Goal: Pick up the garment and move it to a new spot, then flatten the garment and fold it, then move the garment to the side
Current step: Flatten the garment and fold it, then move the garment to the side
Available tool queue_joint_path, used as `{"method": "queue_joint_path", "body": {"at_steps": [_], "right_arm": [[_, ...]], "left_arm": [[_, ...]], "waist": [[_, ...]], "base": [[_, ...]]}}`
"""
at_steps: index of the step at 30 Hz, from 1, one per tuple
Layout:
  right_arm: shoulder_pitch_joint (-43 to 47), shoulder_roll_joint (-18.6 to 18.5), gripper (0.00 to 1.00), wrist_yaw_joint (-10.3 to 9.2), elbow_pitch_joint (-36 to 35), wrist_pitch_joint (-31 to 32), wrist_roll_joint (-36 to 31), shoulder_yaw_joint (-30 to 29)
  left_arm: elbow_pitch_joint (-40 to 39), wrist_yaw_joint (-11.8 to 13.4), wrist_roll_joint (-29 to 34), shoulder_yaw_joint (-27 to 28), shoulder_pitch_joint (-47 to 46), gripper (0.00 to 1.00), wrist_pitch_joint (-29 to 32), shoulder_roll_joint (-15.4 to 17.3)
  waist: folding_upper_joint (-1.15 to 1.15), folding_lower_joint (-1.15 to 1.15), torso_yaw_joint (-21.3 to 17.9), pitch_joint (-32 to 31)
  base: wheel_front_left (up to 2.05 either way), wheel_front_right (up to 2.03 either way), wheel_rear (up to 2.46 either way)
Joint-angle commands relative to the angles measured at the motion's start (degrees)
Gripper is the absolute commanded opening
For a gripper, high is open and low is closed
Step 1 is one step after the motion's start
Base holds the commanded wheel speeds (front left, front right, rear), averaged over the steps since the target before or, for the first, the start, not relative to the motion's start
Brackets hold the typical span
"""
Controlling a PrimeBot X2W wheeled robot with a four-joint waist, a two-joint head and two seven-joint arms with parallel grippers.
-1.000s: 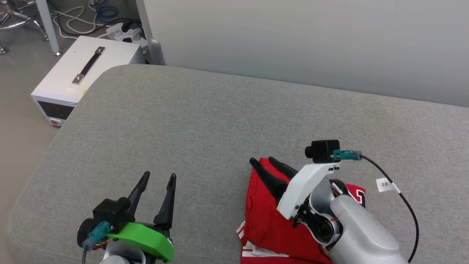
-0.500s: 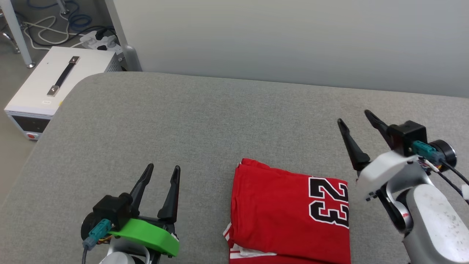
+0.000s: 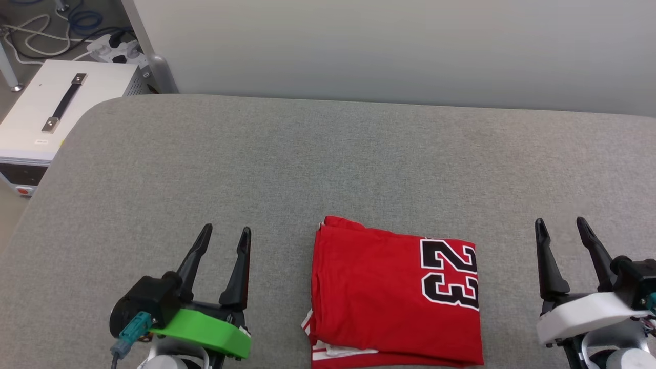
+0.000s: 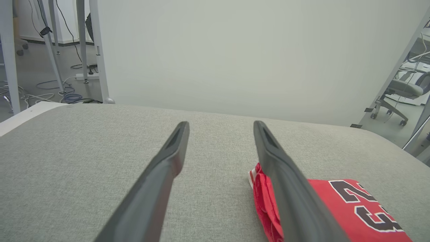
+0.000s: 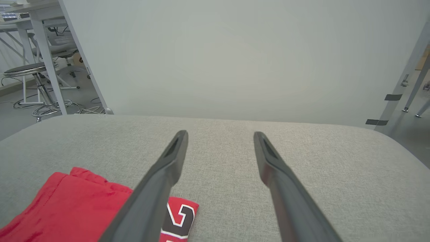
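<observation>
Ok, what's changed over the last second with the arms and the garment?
The right gripper has come off the garment, where its fingers lay at the far left corner, and drawn back to the right, open and clear of it. The head view has also panned. The folded garment lies where it was; the left gripper stays open at rest.

The garment (image 3: 379, 297) lies folded flat on the near part of the surface (image 3: 307, 154), between the two grippers and touching neither. The left gripper (image 3: 225, 231) stands to its left and the right gripper (image 3: 559, 223) to its right. Both sets of fingers point toward the panel (image 3: 384, 46) behind the surface. The printed number (image 3: 451, 274) sits at the garment's right end. On the floor (image 3: 6, 210), off the surface's far left corner, stands a cased unit (image 3: 36, 118), with a power strip (image 3: 110, 50) behind it.
</observation>
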Motion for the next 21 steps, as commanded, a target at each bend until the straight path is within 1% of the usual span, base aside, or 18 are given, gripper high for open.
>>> {"method": "queue_joint_path", "body": {"at_steps": [1, 6, 9, 14, 21], "right_arm": [[0.99, 0.38, 1.0, -0.05, -0.42, -1.2, -0.58, -0.24], [2.88, 1.77, 1.0, -0.05, 0.51, -3.92, -1.99, -0.63], [3.05, 2.4, 1.0, -0.05, 1.11, -4.57, -2.22, -0.57], [2.77, 2.96, 1.0, -0.05, 2.16, -4.44, -2.33, -0.34], [2.18, 3.28, 1.0, -0.05, 2.46, -4.08, -2.0, -0.69]], "left_arm": [[-0.74, -0.18, 1.04, 0.28, 0.73, 1.0, -0.33, -0.4], [-1.45, -0.18, 1.98, 0.92, 1.35, 1.0, -0.33, -1.16], [-1.3, -0.18, 4.0, -0.03, 1.53, 1.0, -0.33, -0.38], [-1.23, -0.18, 4.81, -0.33, 1.78, 1.0, -0.33, -0.82], [-0.95, -0.18, 4.3, -0.37, 1.6, 1.0, -0.33, -1.04]], "waist": [[0.0, 0.0, -0.12, 0.19], [0.0, 0.0, -0.12, 0.16], [0.0, 0.0, -0.16, 0.01], [0.0, 0.0, -0.11, -0.14], [0.0, 0.0, -0.06, -0.11]], "base": [[0.0, 0.0, 0.0], [0.0, 0.0, 0.0], [0.0, 0.0, 0.0], [0.0, 0.0, 0.0], [0.0, 0.0, 0.0]]}}
